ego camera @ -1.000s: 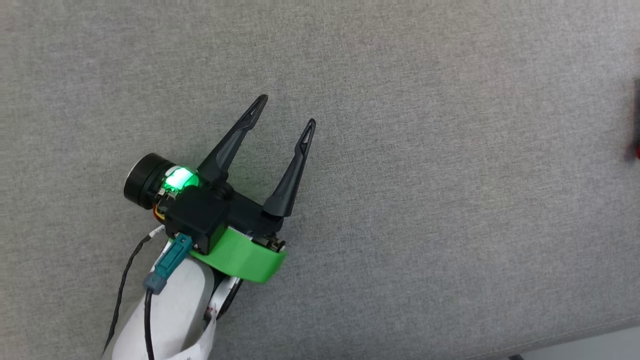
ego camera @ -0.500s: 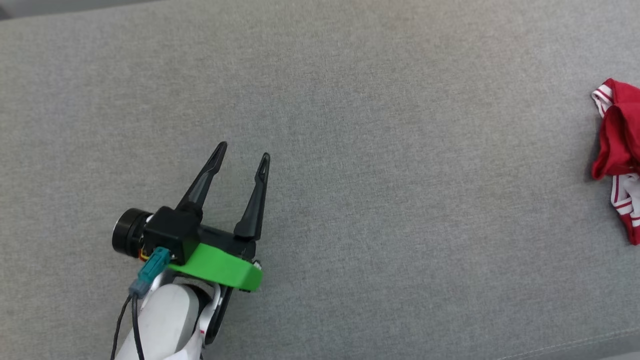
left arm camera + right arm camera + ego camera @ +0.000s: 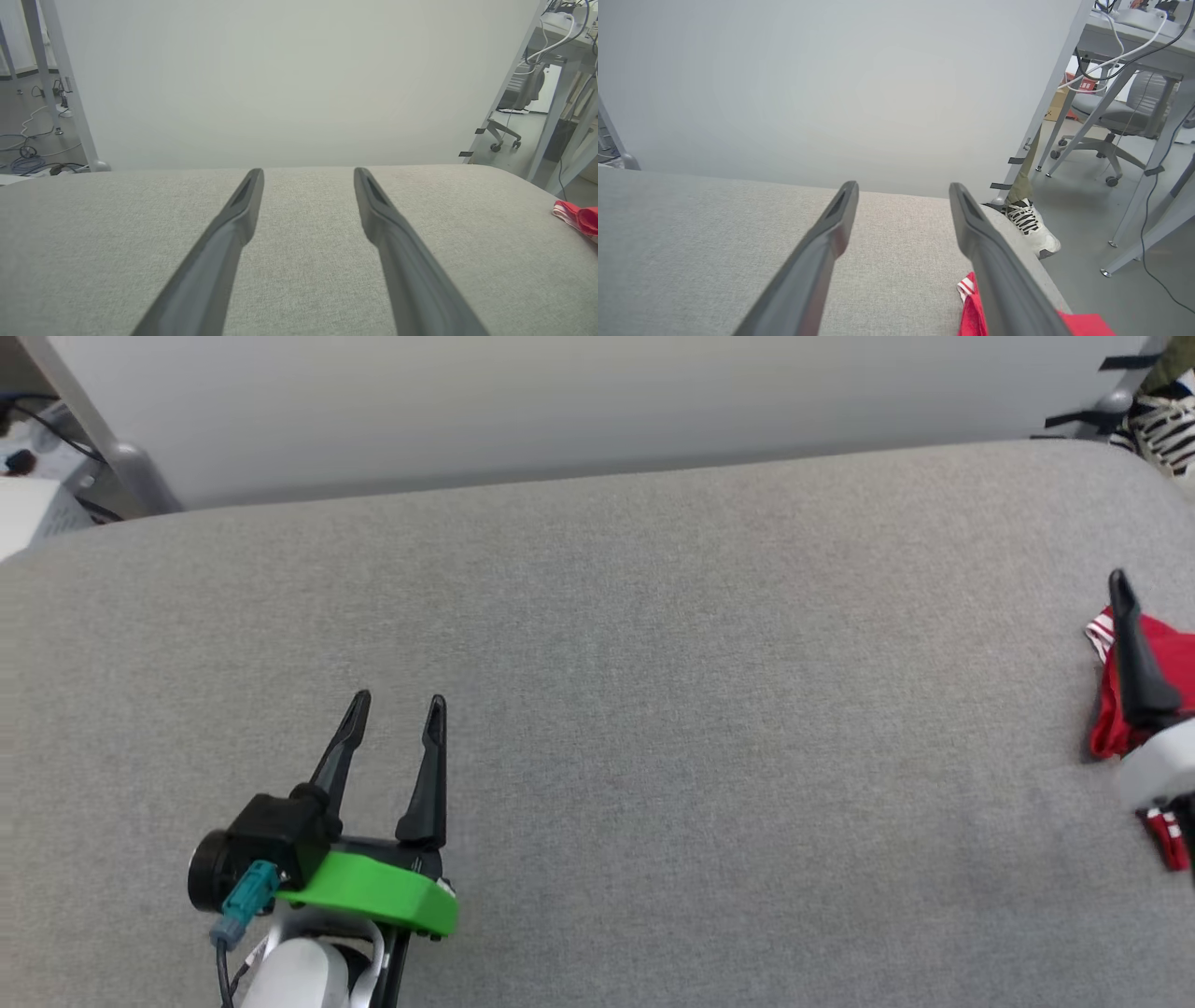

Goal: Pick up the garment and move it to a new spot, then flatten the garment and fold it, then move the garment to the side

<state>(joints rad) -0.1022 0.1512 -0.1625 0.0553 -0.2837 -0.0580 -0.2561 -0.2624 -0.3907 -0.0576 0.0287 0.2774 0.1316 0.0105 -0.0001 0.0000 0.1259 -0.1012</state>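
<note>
The red garment (image 3: 1178,649) lies bunched up at the right end of the grey padded bench (image 3: 653,663), close to its edge, with a bit of striped white trim poking out. The right claw (image 3: 903,186) hangs above it with its fingers spread wide apart; I can't tell whether a finger brushes the cloth. The left claw (image 3: 400,700) is well away from it, over bare fabric near the bench's front left, its fingers also wide apart and pointing toward the white panel (image 3: 560,401) behind the far edge. Someone's sneaker (image 3: 1029,224) stands on the floor just past the bench's far right corner.
</note>
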